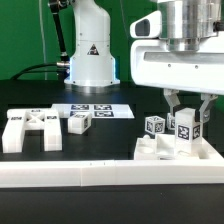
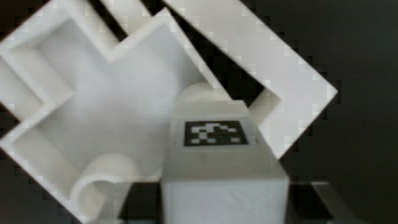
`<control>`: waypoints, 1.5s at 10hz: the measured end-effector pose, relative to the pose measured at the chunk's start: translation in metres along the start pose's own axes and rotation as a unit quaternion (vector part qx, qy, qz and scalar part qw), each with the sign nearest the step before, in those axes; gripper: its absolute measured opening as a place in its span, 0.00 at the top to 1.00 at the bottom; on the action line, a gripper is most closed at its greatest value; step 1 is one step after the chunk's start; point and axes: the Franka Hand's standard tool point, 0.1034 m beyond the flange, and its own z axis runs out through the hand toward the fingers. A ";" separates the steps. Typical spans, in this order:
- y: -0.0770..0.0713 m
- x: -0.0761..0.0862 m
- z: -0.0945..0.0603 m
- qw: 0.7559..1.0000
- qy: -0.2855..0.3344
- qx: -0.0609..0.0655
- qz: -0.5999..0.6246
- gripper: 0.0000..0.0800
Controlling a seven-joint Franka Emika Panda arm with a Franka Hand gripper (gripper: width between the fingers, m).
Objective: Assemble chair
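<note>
A tagged white leg (image 1: 187,131) is held upright, clamped between the 2 fingers of the gripper (image 1: 187,120), above a white chair panel (image 1: 150,151) at the exterior view's right. A small cube (image 1: 155,125) is seen just beside it (whether the 2 touch cannot be told). Well apart, at that view's left, an open-framed piece (image 1: 30,131) and 1 small cube (image 1: 80,122) are laid on the black table (image 1: 110,135), near the marker board (image 1: 95,110).
</note>
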 end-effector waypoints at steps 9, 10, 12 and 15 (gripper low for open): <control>-0.006 -0.011 0.002 0.966 -0.008 0.004 0.259 0.64; -0.006 -0.011 0.002 0.969 -0.008 0.004 0.248 0.64; -0.006 -0.012 0.002 0.982 -0.008 0.005 0.190 0.26; -0.007 -0.014 0.003 1.000 -0.006 0.006 0.029 0.20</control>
